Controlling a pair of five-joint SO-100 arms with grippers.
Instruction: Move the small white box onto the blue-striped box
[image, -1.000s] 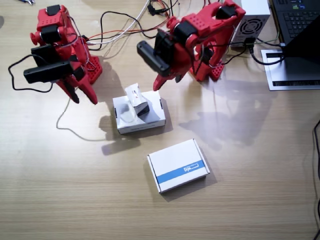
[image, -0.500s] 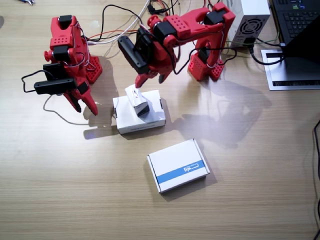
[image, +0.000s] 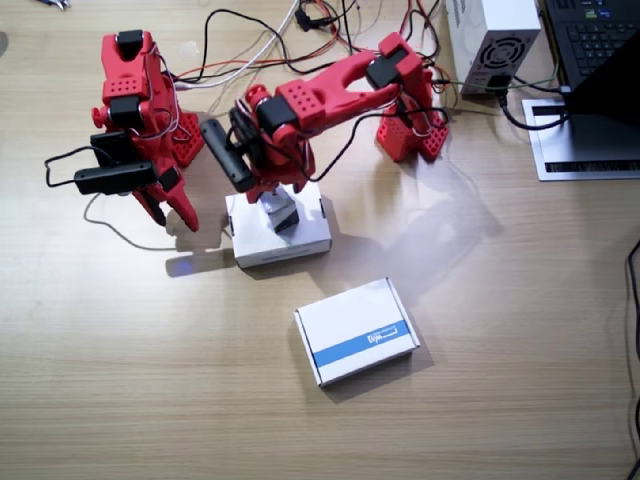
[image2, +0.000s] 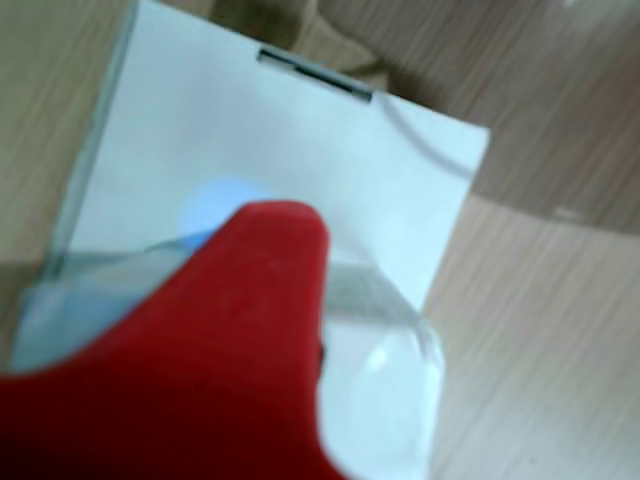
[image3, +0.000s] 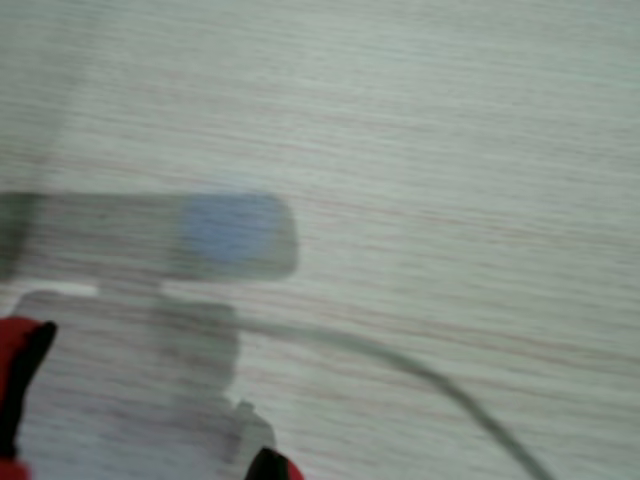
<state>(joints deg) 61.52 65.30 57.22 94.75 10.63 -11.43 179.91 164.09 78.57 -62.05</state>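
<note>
The small white box (image: 281, 212) lies on top of a plain white flat box (image: 290, 243) in the middle of the fixed view. My left gripper (image: 272, 192) has come down at the small box's far end, with red parts showing on both sides of it and the jaws seemingly apart. In a wrist view a red finger (image2: 230, 330) hangs over the plain flat box (image2: 300, 170); the picture is blurred. The blue-striped box (image: 356, 331) lies nearer the front, apart from both arms. My right gripper (image: 171, 213) points down beside the flat box, open and empty, its tips (image3: 20, 380) over bare table.
Tangled cables (image: 250, 50) run between the arm bases at the back. A grey power unit (image: 495, 40) and a laptop (image: 600, 50) stand at the back right. A thin black cable (image: 120, 235) loops in the air by the right arm.
The left arm has swung over and down from above the table until its gripper reaches the small white box. The right arm shifted slightly a second ago, then stayed still.
</note>
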